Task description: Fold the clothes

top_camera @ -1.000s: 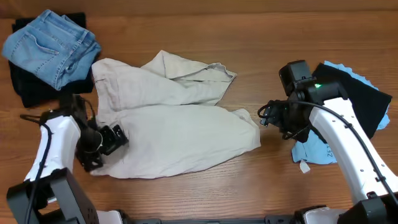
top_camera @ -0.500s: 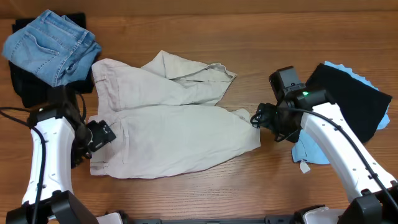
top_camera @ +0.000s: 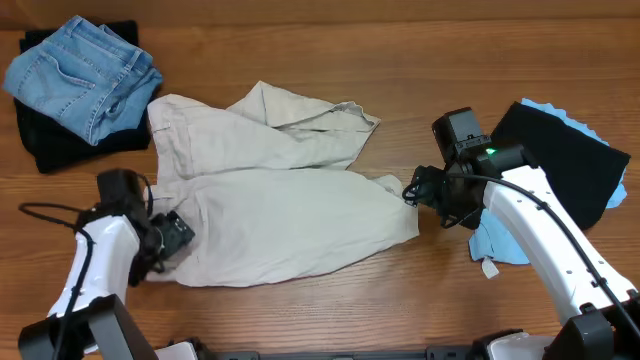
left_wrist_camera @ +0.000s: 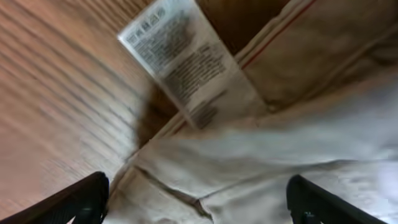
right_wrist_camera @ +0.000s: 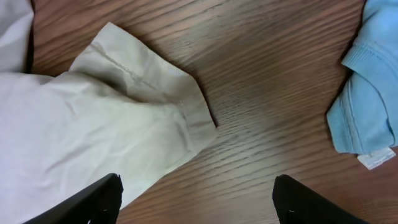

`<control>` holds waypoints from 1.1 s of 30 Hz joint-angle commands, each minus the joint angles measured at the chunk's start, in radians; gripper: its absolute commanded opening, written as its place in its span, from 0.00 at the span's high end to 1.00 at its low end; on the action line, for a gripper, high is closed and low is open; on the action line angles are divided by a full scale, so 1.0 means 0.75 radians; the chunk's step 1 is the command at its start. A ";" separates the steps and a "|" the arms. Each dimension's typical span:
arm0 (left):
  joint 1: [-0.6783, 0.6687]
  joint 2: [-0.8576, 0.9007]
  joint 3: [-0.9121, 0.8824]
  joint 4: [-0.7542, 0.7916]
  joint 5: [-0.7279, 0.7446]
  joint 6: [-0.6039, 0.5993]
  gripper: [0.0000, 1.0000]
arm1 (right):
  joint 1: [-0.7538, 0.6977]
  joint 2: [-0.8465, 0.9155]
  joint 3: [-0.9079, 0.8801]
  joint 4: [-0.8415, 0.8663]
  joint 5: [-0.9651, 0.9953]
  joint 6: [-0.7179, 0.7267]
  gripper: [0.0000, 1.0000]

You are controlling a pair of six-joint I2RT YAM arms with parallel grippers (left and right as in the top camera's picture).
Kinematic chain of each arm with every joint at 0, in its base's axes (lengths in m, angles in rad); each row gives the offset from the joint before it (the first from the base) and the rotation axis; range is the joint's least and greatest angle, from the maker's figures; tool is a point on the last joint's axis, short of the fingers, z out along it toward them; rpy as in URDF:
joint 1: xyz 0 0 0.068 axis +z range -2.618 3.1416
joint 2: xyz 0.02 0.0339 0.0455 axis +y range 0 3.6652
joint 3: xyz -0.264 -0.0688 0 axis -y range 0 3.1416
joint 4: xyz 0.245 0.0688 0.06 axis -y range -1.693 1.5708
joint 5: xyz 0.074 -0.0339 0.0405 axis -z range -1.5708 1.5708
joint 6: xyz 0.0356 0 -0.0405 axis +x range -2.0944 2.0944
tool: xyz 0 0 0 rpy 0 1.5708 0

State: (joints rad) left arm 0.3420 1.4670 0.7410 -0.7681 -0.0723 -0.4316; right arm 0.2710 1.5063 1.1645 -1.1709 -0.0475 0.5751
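The pale beige trousers (top_camera: 270, 200) lie spread across the middle of the table, the upper leg folded over. My left gripper (top_camera: 170, 235) is open at the waistband's lower-left corner; in the left wrist view its fingers (left_wrist_camera: 199, 208) straddle the waistband cloth (left_wrist_camera: 298, 143), with the small white label (left_wrist_camera: 186, 62) just ahead. My right gripper (top_camera: 412, 190) is open at the trouser leg's hem. In the right wrist view the hem (right_wrist_camera: 149, 106) lies ahead and left of the open fingers (right_wrist_camera: 196, 202), which are over bare wood.
Folded blue jeans (top_camera: 85, 75) on a black garment (top_camera: 45, 145) sit at the back left. A black garment (top_camera: 565, 160) over a light blue one (top_camera: 500, 240) lies at the right, only the light blue one also in the right wrist view (right_wrist_camera: 367, 106).
My left gripper moved back to the left, then returned right and down to the waistband corner. My right gripper moved slightly left toward the hem, then stayed.
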 commanded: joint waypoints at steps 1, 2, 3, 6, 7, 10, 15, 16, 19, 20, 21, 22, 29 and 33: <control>0.007 -0.019 -0.104 0.073 0.024 -0.022 0.06 | 0.005 -0.022 -0.010 0.003 0.001 -0.003 0.18; 0.008 -0.019 -0.120 0.089 0.023 -0.010 0.06 | 0.005 -0.022 -0.010 0.004 -0.007 -0.004 0.18; 0.008 -0.019 -0.127 0.089 0.023 0.002 0.06 | 0.005 -0.022 -0.010 0.006 -0.016 -0.004 0.18; 0.007 -0.019 -0.134 0.086 0.046 0.016 0.09 | 0.005 -0.022 -0.010 0.022 -0.039 -0.004 0.18; 0.007 -0.019 -0.134 0.087 0.073 0.028 0.14 | 0.005 -0.022 -0.010 0.026 -0.044 -0.003 0.18; 0.007 -0.019 -0.134 0.086 0.128 0.037 0.77 | 0.005 -0.022 -0.010 0.029 -0.047 -0.003 0.18; 0.007 -0.020 -0.079 0.066 0.274 0.037 0.96 | 0.005 -0.022 -0.010 0.028 -0.048 0.007 0.18; 0.007 -0.020 -0.045 0.055 0.320 0.037 0.96 | 0.005 -0.022 -0.010 0.027 -0.048 0.007 0.18; 0.007 -0.020 0.090 0.025 0.411 0.035 0.96 | 0.005 -0.022 -0.010 0.018 -0.048 0.013 0.18; 0.008 -0.020 0.149 0.017 0.431 0.028 0.96 | 0.005 -0.022 -0.010 0.009 -0.048 0.038 0.18; 0.007 -0.020 0.216 0.012 0.437 0.009 0.96 | 0.005 -0.022 -0.011 0.007 -0.053 0.045 0.18; 0.008 -0.020 0.283 0.019 0.430 -0.009 0.96 | 0.005 -0.022 -0.014 0.004 -0.061 0.048 0.18; 0.017 -0.019 0.371 0.119 0.237 -0.177 0.96 | 0.005 -0.022 -0.104 0.023 -0.119 0.109 0.18; 0.025 -0.019 0.371 0.143 0.189 -0.213 0.96 | 0.005 -0.022 -0.282 0.207 -0.405 0.112 0.18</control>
State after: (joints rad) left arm 0.3489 1.4563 0.9981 -0.6792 0.1291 -0.5331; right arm 0.2710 1.5036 1.0317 -1.0737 -0.1909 0.6399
